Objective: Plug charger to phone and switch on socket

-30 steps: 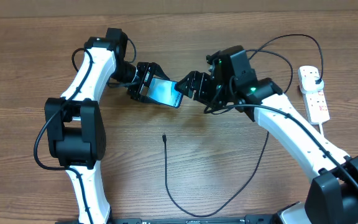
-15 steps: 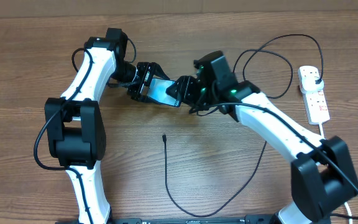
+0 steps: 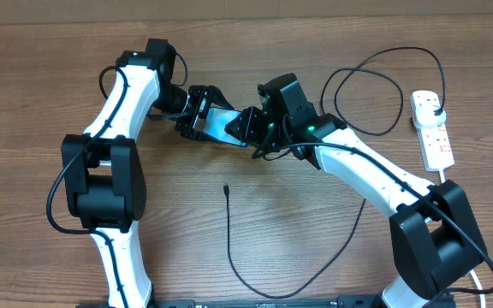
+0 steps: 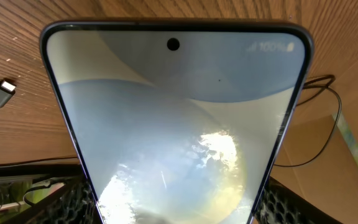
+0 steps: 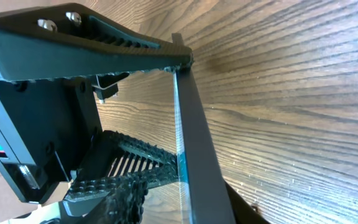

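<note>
The right end effector (image 3: 248, 126) stands partly closed at one end of the phone (image 3: 222, 123). In the right wrist view the phone shows edge-on between the upper finger (image 5: 104, 46) and the lower pad, which look to meet it, though I cannot tell whether they already bear on it. The left end effector (image 3: 197, 120) grips the opposite end. In its own view the screen fills the frame, clamped between textured pads at the bottom corners, with the camera hole at the far end. The phone thus bridges the two arms, tilted, above the worktop (image 3: 41, 103). This looks like a handover or a two-handed steadying. Since the left seems to cover the end away from the camera hole, where the port likely sits, the right probably needs the phone so that end comes free. To do it well, the right fingers should seat squarely and grip firmly before the left lets go. A skewed pinch on slick glass could let the phone pivot or slide out. The charger (image 3: 232, 248) lies loose on the worktop, its connector tip (image 3: 227, 188) near and in front of the phone. Its cable loops away to the socket (image 3: 433, 128), well apart on the right, where a black plug head appears seated.
</note>
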Controlling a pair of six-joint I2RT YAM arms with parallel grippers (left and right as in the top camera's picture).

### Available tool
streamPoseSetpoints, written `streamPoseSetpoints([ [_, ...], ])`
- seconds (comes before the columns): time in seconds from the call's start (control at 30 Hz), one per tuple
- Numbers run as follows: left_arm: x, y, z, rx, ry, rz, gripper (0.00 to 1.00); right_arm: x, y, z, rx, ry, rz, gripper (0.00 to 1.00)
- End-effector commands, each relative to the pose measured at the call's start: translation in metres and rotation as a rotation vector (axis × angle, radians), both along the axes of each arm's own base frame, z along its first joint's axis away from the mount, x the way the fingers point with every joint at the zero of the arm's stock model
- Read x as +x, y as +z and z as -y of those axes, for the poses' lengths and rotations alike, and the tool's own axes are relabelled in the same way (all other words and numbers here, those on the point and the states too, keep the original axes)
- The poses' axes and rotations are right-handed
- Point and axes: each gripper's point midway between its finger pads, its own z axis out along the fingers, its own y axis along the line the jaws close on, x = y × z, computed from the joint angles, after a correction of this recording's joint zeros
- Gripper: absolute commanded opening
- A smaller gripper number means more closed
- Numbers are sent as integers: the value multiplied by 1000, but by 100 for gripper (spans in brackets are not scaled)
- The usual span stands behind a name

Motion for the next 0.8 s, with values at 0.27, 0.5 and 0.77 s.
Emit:
streamPoseSetpoints([
  [0.27,5,11,8,-42,-3,17,56,7,6,-2,-2,-16,26,24],
  [0.5,5,11,8,-41,-3,16,55,7,6,-2,-2,-16,26,16],
  [0.77,5,11,8,-41,-3,16,55,7,6,-2,-1,-16,26,4],
])
